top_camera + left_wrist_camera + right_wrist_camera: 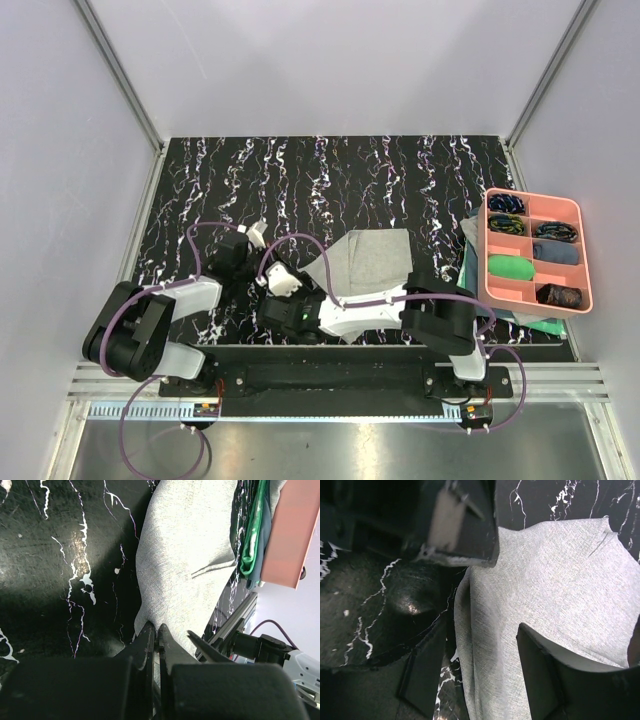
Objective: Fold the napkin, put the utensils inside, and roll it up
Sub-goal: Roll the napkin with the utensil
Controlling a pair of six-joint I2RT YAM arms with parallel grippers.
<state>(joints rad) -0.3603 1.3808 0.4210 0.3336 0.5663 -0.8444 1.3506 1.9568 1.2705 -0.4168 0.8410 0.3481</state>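
The light grey napkin (375,258) lies on the black marble table, partly folded, with its left corner lifted. My left gripper (156,628) is shut on that corner, and cloth (190,550) spreads away beyond the pinched fingertips. In the top view this gripper (288,282) sits at the napkin's near-left end. Just beside it my right gripper (482,630) is open, one jaw on each side of a raised fold along the napkin's (560,580) edge. One of its fingers (200,644) shows in the left wrist view. The utensils are out of view.
A pink compartment tray (583,215) with dark and green items stands at the table's right edge. Folded green and teal cloths (540,322) lie under it, seen again (255,535) beside the tray (295,530). The metal rail runs along the near edge.
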